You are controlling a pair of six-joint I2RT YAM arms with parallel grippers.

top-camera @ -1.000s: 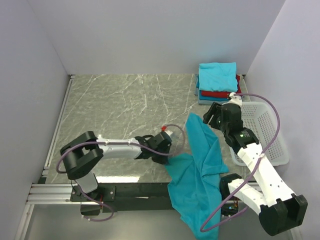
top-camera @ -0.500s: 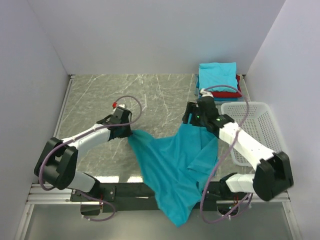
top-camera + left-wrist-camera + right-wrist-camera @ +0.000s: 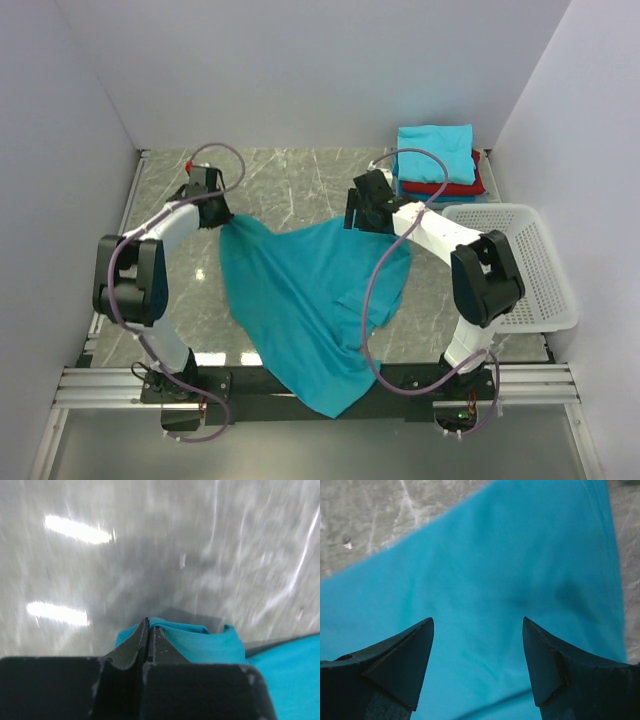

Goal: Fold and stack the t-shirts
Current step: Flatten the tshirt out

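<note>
- Where the white lattice basket [image 3: 530, 270] stands at the right edge of the top view, only its own lattice floor shows inside it.
- Just above the basket's upper rim, in the upper right corner of the marble table [image 3: 290, 185], lies a stack of folded t-shirts [image 3: 436, 152]. A teal one is on top, a red one [image 3: 450, 187] is beneath it, and a blue edge shows at the bottom.
- The loose teal t-shirt [image 3: 300, 285] is spread over the middle of the table. Its lower end hangs past the near edge at the bottom centre of the top view.
- The left gripper [image 3: 148, 630] has its jaws pressed together on a bunched fold of the loose teal t-shirt. In the top view this grip is at the shirt's upper left corner, in the upper left part of the frame.
- The right gripper [image 3: 477, 627] has its jaws wide apart with nothing clamped between them.
- Teal cloth fills most of the right wrist view beneath the fingers, with marble showing at the upper left. Whether the tips touch the cloth cannot be told.
- In the top view the right gripper sits at the shirt's upper right corner, just left of the stack.
</note>
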